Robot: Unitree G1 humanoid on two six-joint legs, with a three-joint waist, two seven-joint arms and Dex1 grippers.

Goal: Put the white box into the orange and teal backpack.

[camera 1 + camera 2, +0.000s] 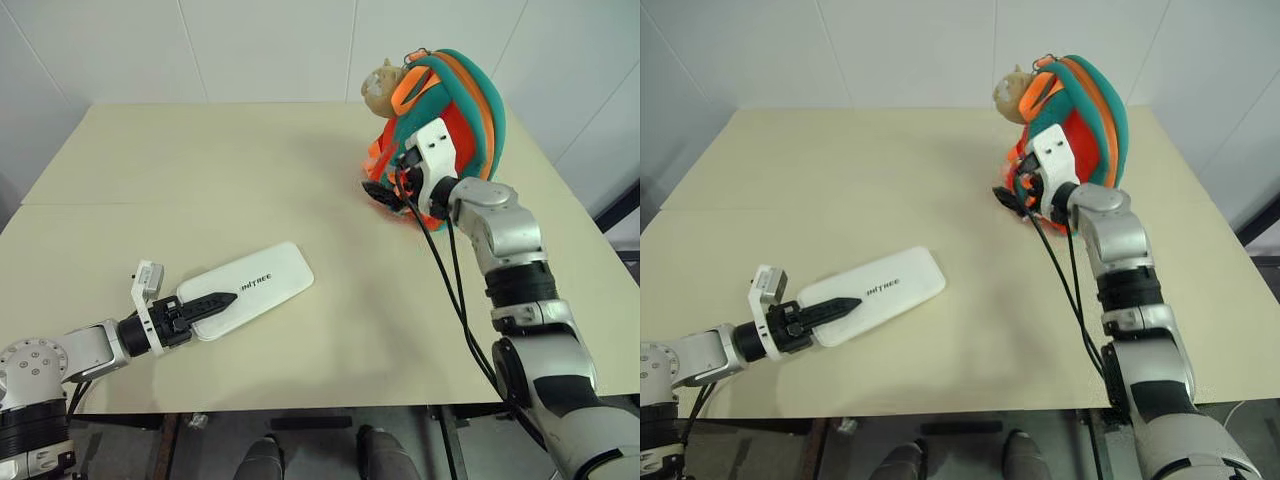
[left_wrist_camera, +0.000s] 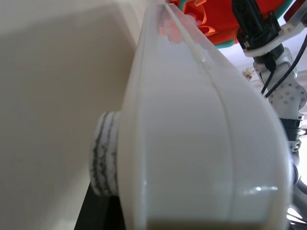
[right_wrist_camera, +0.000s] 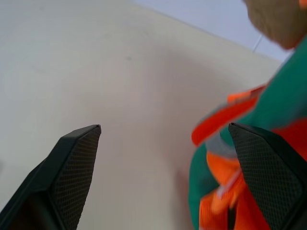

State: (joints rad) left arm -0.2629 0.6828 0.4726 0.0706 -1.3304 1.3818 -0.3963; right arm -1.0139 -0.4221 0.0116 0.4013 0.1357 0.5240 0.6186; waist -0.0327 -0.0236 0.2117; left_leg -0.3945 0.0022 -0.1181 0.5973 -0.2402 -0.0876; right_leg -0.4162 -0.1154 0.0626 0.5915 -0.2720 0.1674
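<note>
One white box (image 1: 255,287), one orange and teal backpack (image 1: 455,110), one table (image 1: 200,170).

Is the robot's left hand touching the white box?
Touching. In the left eye view the left end effector has a black finger lying on top of the white box, and the left wrist view shows the box pressed against a finger pad.

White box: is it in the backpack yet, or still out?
Out. The white box is held just above the table, its near end clamped by the left gripper, well apart from the orange and teal backpack.
</note>
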